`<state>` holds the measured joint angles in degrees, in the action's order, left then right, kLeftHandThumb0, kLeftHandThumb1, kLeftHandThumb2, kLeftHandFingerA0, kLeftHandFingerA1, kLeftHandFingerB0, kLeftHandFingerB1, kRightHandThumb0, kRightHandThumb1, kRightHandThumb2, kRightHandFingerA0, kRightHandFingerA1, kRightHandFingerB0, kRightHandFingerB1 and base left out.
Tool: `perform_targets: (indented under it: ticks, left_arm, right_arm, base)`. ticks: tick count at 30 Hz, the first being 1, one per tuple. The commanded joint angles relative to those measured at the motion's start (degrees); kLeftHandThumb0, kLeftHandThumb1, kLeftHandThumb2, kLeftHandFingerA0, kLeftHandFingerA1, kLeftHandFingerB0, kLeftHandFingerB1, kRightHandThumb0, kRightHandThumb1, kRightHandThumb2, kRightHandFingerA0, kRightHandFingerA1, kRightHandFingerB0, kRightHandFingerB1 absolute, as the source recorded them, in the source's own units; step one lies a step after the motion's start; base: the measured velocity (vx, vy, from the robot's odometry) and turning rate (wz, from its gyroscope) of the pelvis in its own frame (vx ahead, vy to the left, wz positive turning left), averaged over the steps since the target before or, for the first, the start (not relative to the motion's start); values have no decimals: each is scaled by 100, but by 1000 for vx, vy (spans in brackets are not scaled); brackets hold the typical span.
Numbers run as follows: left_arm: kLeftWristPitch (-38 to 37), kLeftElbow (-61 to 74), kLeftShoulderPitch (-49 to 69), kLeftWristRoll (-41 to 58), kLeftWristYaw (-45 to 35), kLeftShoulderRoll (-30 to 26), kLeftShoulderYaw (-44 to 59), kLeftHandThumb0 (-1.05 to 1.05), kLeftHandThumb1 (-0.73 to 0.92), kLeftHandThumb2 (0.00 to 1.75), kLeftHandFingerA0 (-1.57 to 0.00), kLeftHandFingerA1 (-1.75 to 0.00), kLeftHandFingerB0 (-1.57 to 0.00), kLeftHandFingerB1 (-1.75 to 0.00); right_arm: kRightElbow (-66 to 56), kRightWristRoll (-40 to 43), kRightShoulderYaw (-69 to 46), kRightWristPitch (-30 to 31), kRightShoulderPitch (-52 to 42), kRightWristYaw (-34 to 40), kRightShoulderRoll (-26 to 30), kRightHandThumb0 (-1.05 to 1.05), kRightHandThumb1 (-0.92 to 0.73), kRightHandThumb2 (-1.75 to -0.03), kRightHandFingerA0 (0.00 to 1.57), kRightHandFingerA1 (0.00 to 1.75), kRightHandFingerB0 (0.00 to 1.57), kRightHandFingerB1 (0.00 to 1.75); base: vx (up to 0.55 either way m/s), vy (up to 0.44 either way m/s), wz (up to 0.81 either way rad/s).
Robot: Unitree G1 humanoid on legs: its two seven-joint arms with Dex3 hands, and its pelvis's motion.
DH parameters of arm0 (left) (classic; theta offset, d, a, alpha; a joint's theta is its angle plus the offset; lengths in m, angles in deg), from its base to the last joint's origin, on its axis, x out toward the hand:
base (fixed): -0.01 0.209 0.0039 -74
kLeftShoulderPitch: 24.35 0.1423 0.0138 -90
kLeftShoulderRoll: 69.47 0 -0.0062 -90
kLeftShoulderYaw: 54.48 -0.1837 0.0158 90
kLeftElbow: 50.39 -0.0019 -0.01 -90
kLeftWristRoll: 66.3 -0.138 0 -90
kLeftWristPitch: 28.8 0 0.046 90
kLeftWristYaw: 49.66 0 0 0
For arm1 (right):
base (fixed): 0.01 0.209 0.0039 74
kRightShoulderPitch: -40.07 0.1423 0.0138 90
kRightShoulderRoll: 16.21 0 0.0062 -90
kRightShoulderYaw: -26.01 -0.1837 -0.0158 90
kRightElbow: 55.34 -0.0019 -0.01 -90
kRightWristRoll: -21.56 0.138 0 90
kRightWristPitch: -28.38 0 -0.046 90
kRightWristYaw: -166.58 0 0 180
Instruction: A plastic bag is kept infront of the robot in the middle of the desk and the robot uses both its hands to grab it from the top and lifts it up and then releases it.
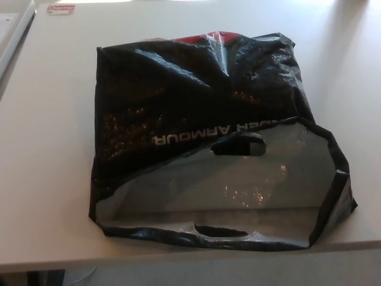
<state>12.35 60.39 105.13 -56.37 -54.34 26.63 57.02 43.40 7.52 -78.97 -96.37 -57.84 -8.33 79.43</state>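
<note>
A black plastic bag (196,101) with white lettering lies flat on the pale desk (53,167), in the middle of the head view. Its open mouth faces the near edge and shows a grey lining (238,187). One cut-out handle (238,145) sits in the upper flap, another (220,230) in the lower rim by the desk edge. A red patch (205,39) shows at the bag's far side. Neither of my hands is in the picture.
A small red and white label (61,8) lies at the far left of the desk. A white object's edge (13,33) runs along the left border. The desk's near edge (178,259) passes just under the bag's mouth.
</note>
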Motion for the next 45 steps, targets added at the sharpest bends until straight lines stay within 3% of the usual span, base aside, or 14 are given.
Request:
perform_targets:
  ticks: [1, 2, 5, 6, 7, 8, 9, 11, 12, 13, 27, 38, 39, 45]
  left_arm:
    - [426, -77, -249, 310, -209, -263, 10, -40, 37, 61, -25, -39, -9, -31]
    - [551, -99, -338, 398, -270, -359, -21, -40, 35, 61, -23, -40, -9, -28]
    - [856, -154, -438, 625, -447, -591, -76, -41, 34, 62, -20, -40, -9, -24]
    - [1121, -158, -449, 824, -606, -784, -139, -26, 31, 85, 0, -47, -1, -50]
    - [1231, -147, -446, 897, -660, -857, -161, -26, 31, 85, 0, -47, -1, -50]
    - [1332, -185, -496, 920, -727, -977, -144, -27, 31, 85, -1, -47, -1, -51]
    - [1352, -350, -626, 907, -823, -1086, -160, -40, 42, 55, -26, -35, -8, -23]
    - [1424, -751, -932, 819, -919, -1212, -195, -51, 35, 65, -26, -40, -6, -30]
    - [1421, -863, -990, 806, -964, -1259, -191, -51, 35, 65, -26, -40, -6, -30]
    - [1370, -1019, -1118, 753, -1003, -1284, -218, -51, 35, 64, -27, -41, -6, -32]
    - [938, -2617, -2084, 115, -1444, -1382, -718, -44, 41, 55, -28, -35, -8, -23]
    - [1370, -2677, -2597, -387, -1379, -1349, -1237, -51, 34, 67, -18, -42, -6, -24]
    - [1434, -2663, -2645, -342, -1405, -1325, -1298, -46, 41, 53, -24, -32, -5, -28]
    - [1441, -2719, -2810, -533, -1342, -1260, -1455, -49, 42, 53, -26, -33, -7, -28]
  right_arm:
    - [379, -149, -27, 46, 370, 10, 353, -85, -53, -85, 4, 56, 0, 37]
    - [516, -156, -27, 28, 492, 34, 412, -99, -49, -62, 3, 60, 0, 0]
    - [775, -118, 0, 14, 682, 3, 525, -102, -52, -65, 3, 61, 0, 0]
    - [921, -157, 3, -28, 773, 28, 608, -103, -54, -68, 2, 60, 0, 0]
    - [981, -169, 6, -51, 807, 39, 641, -103, -54, -68, 2, 60, 0, 0]
    - [1043, -326, 45, -10, 879, 87, 724, -104, -63, -99, 3, 54, 0, 33]
    - [1076, -296, 71, 79, 912, -32, 805, -105, -63, -100, 0, 53, 0, 36]
    - [1240, -528, 185, 57, 1044, -43, 1053, -105, -59, -103, 0, 46, 0, 38]
    - [1308, -632, 239, 24, 1094, 25, 1125, -105, -59, -103, 0, 46, 0, 38]
    - [1372, -693, 274, -13, 1129, 59, 1206, -105, -71, -65, 0, 54, 0, 0]
    - [2216, -1180, 780, -706, 1426, 494, 1907, -105, -76, -68, 0, 66, 0, 0]
    - [2039, -1128, 849, -806, 1422, 523, 1815, -105, -79, -68, 0, 58, 0, 0]
    - [2025, -1104, 862, -793, 1415, 499, 1799, -105, -77, -68, 0, 59, 0, 0]
    - [1988, -1114, 987, -693, 1535, 599, 1563, -105, -78, -68, 0, 58, 0, 0]
  base:
    - [0, 0, 0]
    - [0, 0, 0]
    - [0, 0, 0]
    - [0, 0, 0]
    - [0, 0, 0]
    - [0, 0, 0]
    - [0, 0, 0]
    - [0, 0, 0]
    - [0, 0, 0]
    - [0, 0, 0]
    - [0, 0, 0]
    - [0, 0, 0]
    - [0, 0, 0]
    - [0, 0, 0]
